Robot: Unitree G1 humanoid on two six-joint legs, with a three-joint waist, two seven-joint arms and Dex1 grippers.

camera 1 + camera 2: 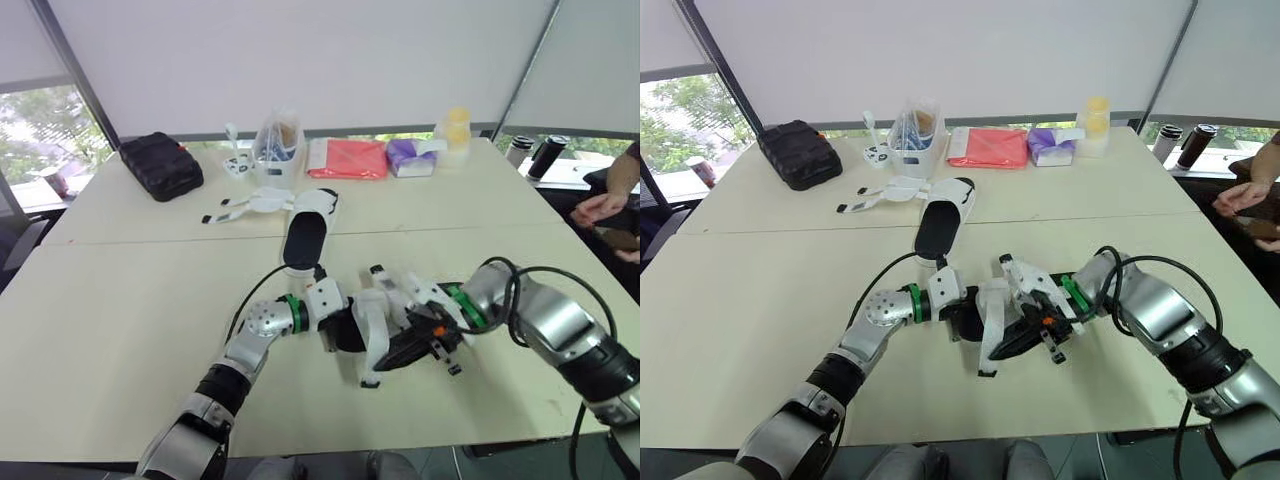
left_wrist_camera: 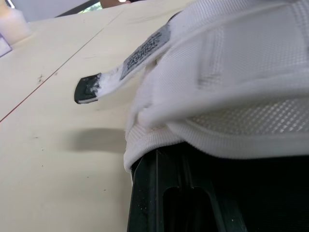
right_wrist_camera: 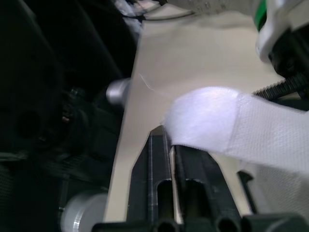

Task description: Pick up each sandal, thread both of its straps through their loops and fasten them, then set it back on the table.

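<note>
Left eye view: the robot holds a black-soled sandal with white fabric straps [image 1: 400, 352] between its two arms, tipped on its side low over the cream counter [image 1: 120, 300], near the front edge. The step in hand appears to be the threading and fastening of this first sandal. The left hand [image 1: 340, 328] meets the sandal at one end and the right hand [image 1: 440, 338] meets it at the other. Right wrist view: that hand's two black fingers [image 3: 159, 164] stand pressed together with the rounded end of a white strap [image 3: 231, 125] at their tips, but the right hand is not yet clamped on the strap. Left wrist view: white mesh webbing lies across the left hand, and a loose black-tipped strap end [image 2: 88, 90] hangs free above the counter; whether the left hand is closed on the sandal cannot be told. The next move likely calls for the left hand to steady the sandal while the right guides the strap end toward its loop, which is not clearly visible here. A second sandal [image 1: 305, 235], its straps splayed open, lies flat farther back on the counter, well apart from both hands and apparently untouched.
</note>
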